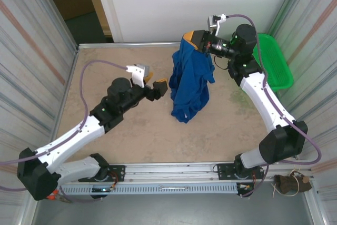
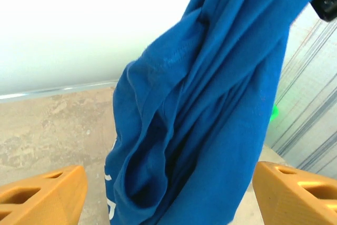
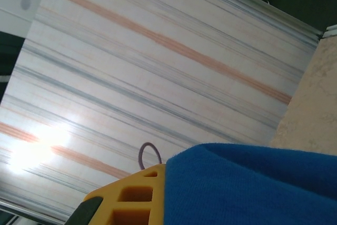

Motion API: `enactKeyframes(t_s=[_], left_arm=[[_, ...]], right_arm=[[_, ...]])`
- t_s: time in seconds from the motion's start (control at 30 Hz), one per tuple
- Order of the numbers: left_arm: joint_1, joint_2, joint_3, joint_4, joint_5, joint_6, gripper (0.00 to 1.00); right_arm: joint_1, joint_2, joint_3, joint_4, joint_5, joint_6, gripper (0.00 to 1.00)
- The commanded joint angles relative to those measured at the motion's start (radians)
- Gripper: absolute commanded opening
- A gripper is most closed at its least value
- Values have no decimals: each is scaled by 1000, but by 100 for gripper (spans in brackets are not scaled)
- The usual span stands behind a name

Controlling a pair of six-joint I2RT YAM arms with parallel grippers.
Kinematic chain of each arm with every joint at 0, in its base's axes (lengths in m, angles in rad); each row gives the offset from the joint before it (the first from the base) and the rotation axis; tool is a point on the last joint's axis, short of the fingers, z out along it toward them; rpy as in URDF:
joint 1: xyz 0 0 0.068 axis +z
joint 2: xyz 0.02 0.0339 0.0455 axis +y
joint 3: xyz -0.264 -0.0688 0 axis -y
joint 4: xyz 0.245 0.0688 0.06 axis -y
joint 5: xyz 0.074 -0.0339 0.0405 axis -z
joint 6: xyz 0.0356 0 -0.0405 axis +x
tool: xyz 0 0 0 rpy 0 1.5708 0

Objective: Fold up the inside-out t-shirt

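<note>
The royal-blue t-shirt [image 1: 189, 80] hangs in a bunched, twisted column above the back middle of the table, its lower end resting on the tabletop. My right gripper [image 1: 194, 40] is shut on the shirt's top. In the right wrist view one yellow finger [image 3: 126, 198] presses against the blue cloth [image 3: 253, 188], which hides the other finger. My left gripper [image 1: 154, 80] is open just left of the hanging shirt, not touching it. In the left wrist view the shirt [image 2: 210, 104] hangs ahead of the widely spread fingers [image 2: 47, 193], with a bit of white print [image 2: 109, 183] at its lower left edge.
A green mesh basket [image 1: 274, 61] sits at the back right, behind the right arm. The beige table [image 1: 121, 135] is walled by corrugated panels on both sides and a white wall at the back.
</note>
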Motion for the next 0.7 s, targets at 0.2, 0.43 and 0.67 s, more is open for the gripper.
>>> enactKeyframes(t_s=[0.2, 0.43, 0.67], left_arm=[[93, 203, 76, 16, 135, 30, 82], [102, 374, 144, 84, 217, 21, 82], [170, 337, 281, -30, 284, 20, 0]], right_arm=[[40, -34, 50, 18, -15, -46, 0], [71, -34, 62, 10, -1, -58, 0], [-38, -125, -73, -72, 55, -133, 0]])
